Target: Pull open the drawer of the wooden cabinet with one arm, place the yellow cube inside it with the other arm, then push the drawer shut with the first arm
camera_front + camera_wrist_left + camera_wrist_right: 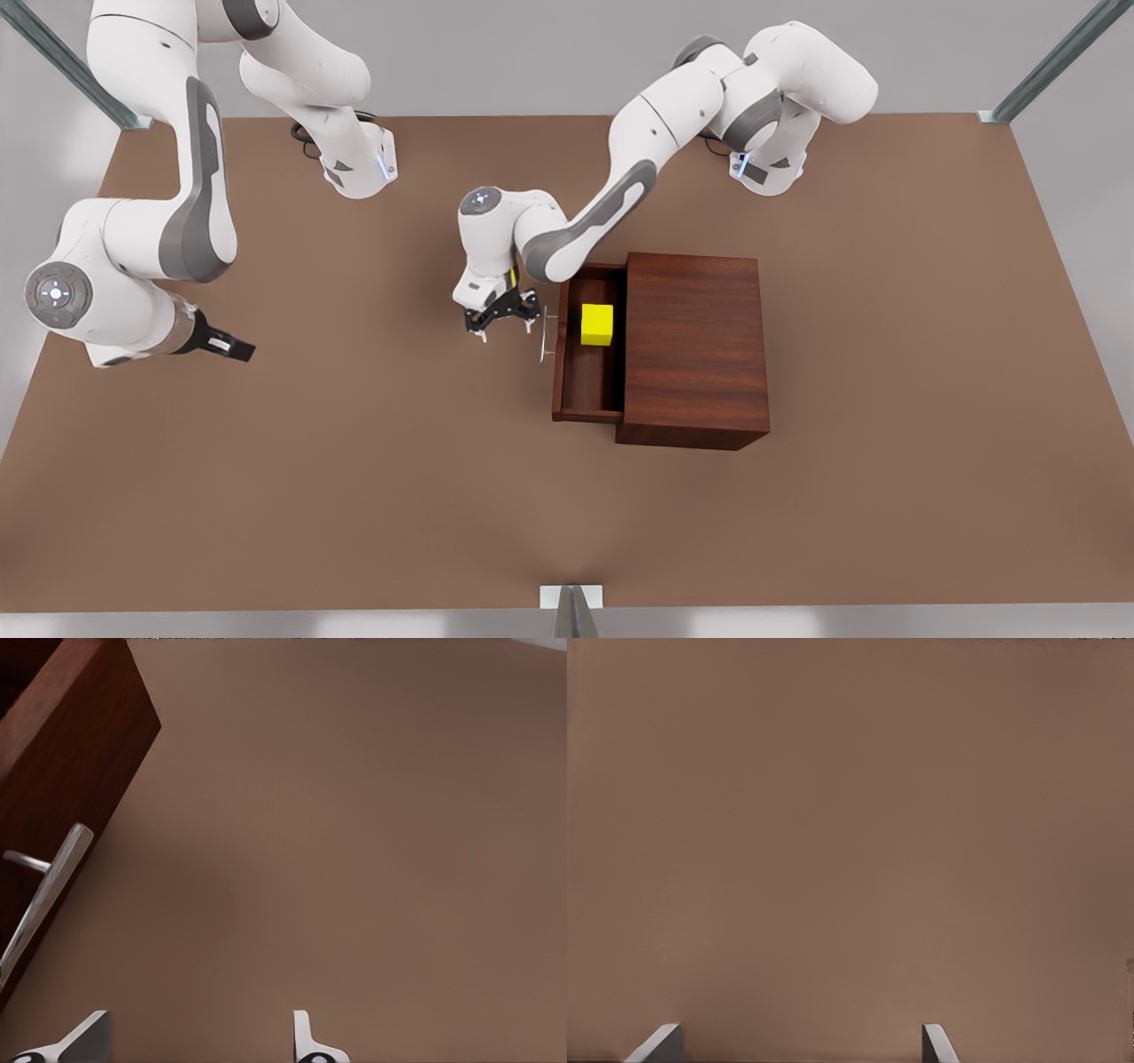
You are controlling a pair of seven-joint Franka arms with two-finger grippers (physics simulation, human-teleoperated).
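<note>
My left gripper [503, 321] hangs open and empty beside the drawer's handle [543, 335]; my right gripper [232, 346], open, waits apart.

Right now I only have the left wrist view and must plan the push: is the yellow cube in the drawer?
Observer: Yes, the yellow cube sits inside the open drawer.
Operator: Where is the other arm?
Observer: The right gripper waits, open, over the table at the front view's left.
Operator: Is mine on the handle?
Observer: The left gripper, open, is beside the handle, with a slight gap, it seems.
</note>
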